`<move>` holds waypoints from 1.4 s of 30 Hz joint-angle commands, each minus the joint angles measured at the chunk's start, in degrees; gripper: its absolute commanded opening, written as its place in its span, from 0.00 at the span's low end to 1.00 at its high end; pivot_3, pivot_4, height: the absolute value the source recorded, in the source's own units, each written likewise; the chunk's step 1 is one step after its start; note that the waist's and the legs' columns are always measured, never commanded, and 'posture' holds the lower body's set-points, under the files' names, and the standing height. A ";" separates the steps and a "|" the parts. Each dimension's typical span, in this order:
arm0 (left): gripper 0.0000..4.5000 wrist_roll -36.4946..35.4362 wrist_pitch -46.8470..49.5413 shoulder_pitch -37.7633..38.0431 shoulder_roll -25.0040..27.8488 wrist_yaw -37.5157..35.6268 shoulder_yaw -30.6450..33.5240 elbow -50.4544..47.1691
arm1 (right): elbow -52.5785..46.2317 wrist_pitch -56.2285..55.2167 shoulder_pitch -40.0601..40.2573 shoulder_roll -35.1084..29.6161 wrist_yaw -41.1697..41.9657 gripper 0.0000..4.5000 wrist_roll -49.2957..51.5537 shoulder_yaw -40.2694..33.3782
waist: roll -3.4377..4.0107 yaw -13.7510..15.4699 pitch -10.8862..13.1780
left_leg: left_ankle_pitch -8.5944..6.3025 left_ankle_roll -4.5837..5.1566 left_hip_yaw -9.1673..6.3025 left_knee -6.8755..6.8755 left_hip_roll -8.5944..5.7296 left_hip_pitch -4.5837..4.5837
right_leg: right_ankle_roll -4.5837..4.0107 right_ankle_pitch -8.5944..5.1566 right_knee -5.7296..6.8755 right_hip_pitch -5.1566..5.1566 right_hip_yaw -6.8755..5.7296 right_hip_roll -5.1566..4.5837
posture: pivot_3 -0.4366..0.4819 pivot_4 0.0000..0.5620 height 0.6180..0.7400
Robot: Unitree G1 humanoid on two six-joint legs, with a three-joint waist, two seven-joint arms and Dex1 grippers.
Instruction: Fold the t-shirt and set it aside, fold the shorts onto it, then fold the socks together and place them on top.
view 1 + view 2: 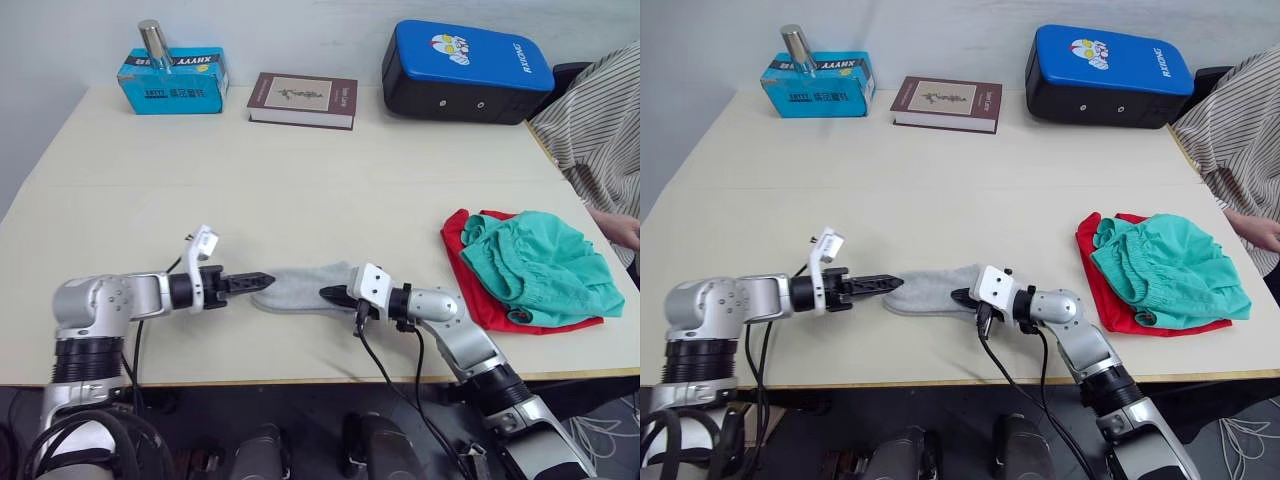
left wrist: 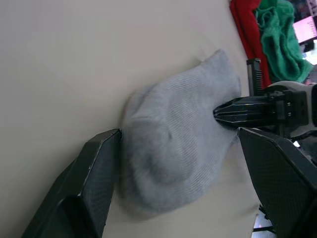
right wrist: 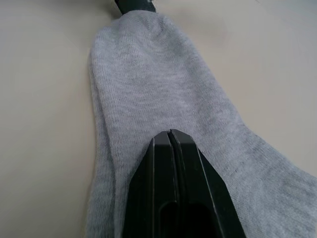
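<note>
Socks [image 1: 305, 289]: light grey ribbed knit, soft and slightly lumpy, lying flat on the table in the lower centre of the head views; the edge of a second layer shows along one side in the right wrist view.
Long axis: runs left to right across the frame, almost level, with the narrower rounded end pointing left toward the left gripper and the wider end at the right gripper.
Left gripper [image 1: 262, 280]: at the socks' left end; in its wrist view the two black textured fingers [image 2: 94, 183] stand wide apart on either side of the rounded end, with nothing clamped between them.
Right gripper [image 1: 332, 294]: fingers pressed together into a thin black wedge, lying on the socks' right part; whether fabric is pinched between them I cannot tell.
Shorts [image 1: 540, 262]: teal-green, soft and crumpled, on top of the t-shirt at the right of the frame.
T-shirt [image 1: 470, 272]: bright red, flat under the shorts, its edges showing at left and below.
Table [image 1: 300, 180]: pale cream, smooth, matte.
Upper frame: a blue carton [image 1: 172, 82] topped by a metal cylinder [image 1: 154, 45], a dark brown book [image 1: 303, 99], a blue and black rounded case [image 1: 466, 72].
Right edge: a person's striped sleeve [image 1: 592, 115].
</note>
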 commanded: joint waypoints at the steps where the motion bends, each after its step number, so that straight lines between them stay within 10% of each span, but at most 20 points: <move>1: 0.62 -0.45 2.06 0.27 -1.52 1.41 -0.55 -1.38 | 0.43 1.68 0.74 0.56 -0.25 0.00 -0.88 0.80 | 0.00 -0.04 0.00 | 0.01 -0.02 0.00 0.00 0.01 0.00 | 0.00 0.00 0.00 0.00 0.00 0.00 | 0.48 0.27 1.00; 10: 0.00 -1.31 -4.48 -2.23 -1.64 -0.49 0.24 -7.01 | -0.61 3.02 2.11 -0.08 -1.10 0.00 -1.09 -0.07 | -0.01 -0.04 0.00 | 0.08 -0.11 0.00 -0.01 0.05 -0.01 | 0.00 0.00 0.00 -0.04 0.01 0.02 | 0.48 0.27 1.00; 19: 0.00 9.98 -18.40 -7.55 -5.73 -2.98 -18.51 -5.81 | -5.77 6.74 5.11 -1.04 -2.97 0.00 -0.62 -1.79 | 0.00 0.17 0.00 | 0.08 -0.11 0.01 -0.01 0.00 -0.02 | 0.00 0.00 -0.01 -0.03 0.04 0.02 | 0.48 0.27 1.00; 33: 0.98 17.12 -39.81 -5.41 -7.47 -16.19 -23.18 -2.60 | -25.46 15.70 18.18 -10.87 -3.20 0.00 7.03 -13.82 | 0.00 1.21 0.01 | 0.02 0.05 -0.01 -0.01 0.01 -0.13 | 0.00 0.00 -0.15 -0.06 -0.06 0.01 | 0.48 0.27 1.00; 42: 0.99 17.51 -47.27 -4.15 -4.06 -22.15 -19.59 -3.41 | -25.55 18.51 16.80 -13.85 -3.00 0.00 14.85 -23.72 | 0.00 1.47 0.05 | -0.03 0.11 -0.03 -0.02 0.06 -0.16 | 0.00 0.00 -0.16 -0.08 -0.14 0.02 | 0.48 0.27 1.00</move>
